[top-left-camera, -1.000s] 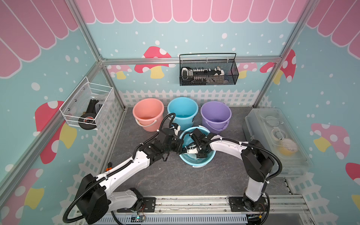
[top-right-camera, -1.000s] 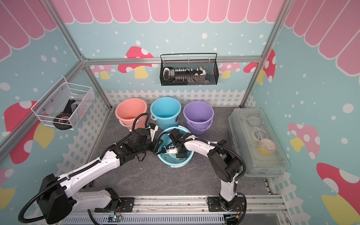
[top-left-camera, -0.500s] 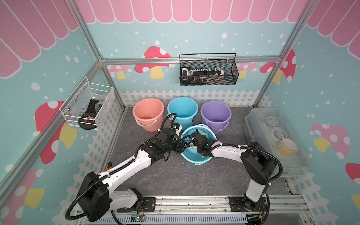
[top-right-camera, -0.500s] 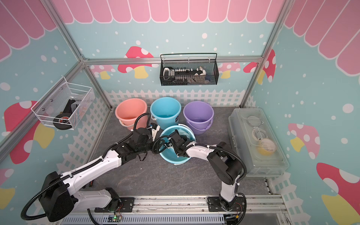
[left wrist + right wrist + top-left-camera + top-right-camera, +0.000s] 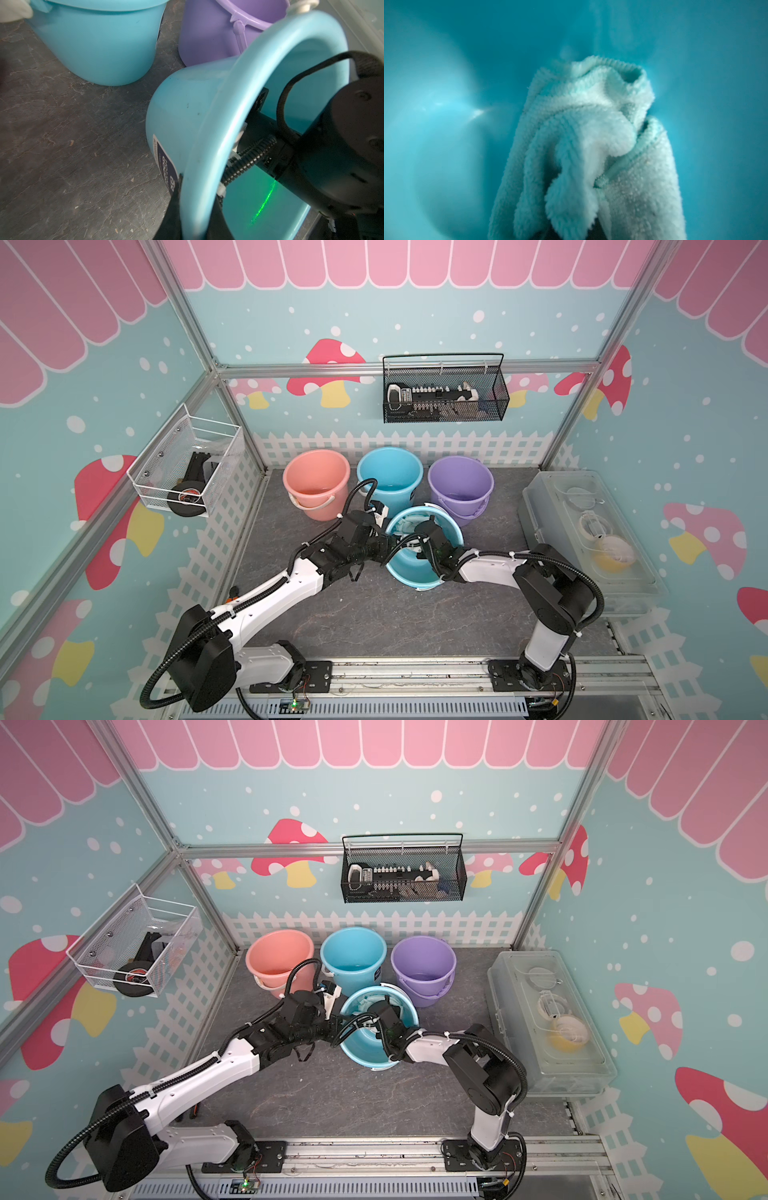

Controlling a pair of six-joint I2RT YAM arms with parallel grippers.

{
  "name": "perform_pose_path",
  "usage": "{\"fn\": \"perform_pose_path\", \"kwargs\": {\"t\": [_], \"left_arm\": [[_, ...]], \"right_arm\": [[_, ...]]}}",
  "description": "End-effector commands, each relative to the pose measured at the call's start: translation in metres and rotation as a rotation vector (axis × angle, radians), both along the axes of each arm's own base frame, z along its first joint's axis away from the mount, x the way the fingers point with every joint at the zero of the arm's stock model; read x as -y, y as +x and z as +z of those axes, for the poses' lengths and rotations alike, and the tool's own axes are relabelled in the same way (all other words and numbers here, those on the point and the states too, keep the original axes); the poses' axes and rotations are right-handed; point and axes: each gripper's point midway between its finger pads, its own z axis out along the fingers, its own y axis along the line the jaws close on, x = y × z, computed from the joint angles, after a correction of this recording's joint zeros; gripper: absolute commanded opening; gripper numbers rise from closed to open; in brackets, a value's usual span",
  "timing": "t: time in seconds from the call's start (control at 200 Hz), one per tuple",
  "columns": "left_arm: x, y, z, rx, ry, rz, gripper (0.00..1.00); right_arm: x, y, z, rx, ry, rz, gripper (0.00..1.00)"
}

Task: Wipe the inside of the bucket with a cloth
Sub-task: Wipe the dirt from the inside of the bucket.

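Observation:
A light blue bucket (image 5: 409, 570) (image 5: 365, 1052) is tipped on the dark mat in front of three upright buckets. My left gripper (image 5: 384, 541) (image 5: 195, 209) is shut on its rim (image 5: 209, 133), one finger outside and one inside. My right arm reaches into the bucket's mouth. Its gripper (image 5: 419, 531) (image 5: 571, 228) is shut on the pale mint cloth (image 5: 591, 145), whose bunched folds hide the fingers. The cloth (image 5: 405, 524) (image 5: 365, 1006) presses against the bucket's inner wall (image 5: 446, 104).
Pink (image 5: 316, 481), blue (image 5: 389, 475) and purple (image 5: 460, 485) buckets stand in a row at the back, close behind the tipped one. A clear plastic box (image 5: 590, 539) sits along the right. Wire baskets (image 5: 444, 393) (image 5: 187, 466) hang on the walls.
The bucket has tipped further over. My right gripper has risen and pushed the cloth toward the far wall. The left gripper keeps its hold on the rim.

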Motion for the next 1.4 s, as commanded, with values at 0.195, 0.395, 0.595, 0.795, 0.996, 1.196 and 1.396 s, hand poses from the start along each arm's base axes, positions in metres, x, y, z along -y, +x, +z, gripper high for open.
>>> {"fn": "perform_pose_path", "kwargs": {"t": [0.195, 0.395, 0.595, 0.795, 0.996, 1.196, 1.396], "left_arm": [[0.033, -0.037, 0.002, -0.099, -0.079, -0.212, 0.0], [0.031, -0.036, 0.001, -0.094, -0.07, -0.201, 0.0], [0.029, -0.036, 0.001, -0.088, -0.064, -0.195, 0.0], [0.027, -0.036, 0.001, -0.086, -0.061, -0.186, 0.0], [0.026, -0.036, 0.001, -0.086, -0.059, -0.182, 0.0], [0.025, -0.038, 0.0, -0.088, -0.06, -0.182, 0.0], [0.024, -0.037, 0.0, -0.086, -0.058, -0.178, 0.0]], "right_arm": [[-0.056, -0.089, -0.017, -0.545, 0.245, 0.388, 0.0], [-0.038, -0.141, -0.032, -0.879, 0.133, 0.446, 0.0], [0.006, -0.161, -0.047, -1.023, -0.078, 0.323, 0.0], [0.057, -0.126, -0.052, -0.813, -0.328, 0.144, 0.0], [0.062, -0.056, -0.031, -0.423, -0.361, 0.015, 0.0], [0.059, -0.005, -0.005, -0.113, -0.308, -0.105, 0.0], [0.033, 0.009, 0.018, 0.023, -0.081, -0.089, 0.0]]}}
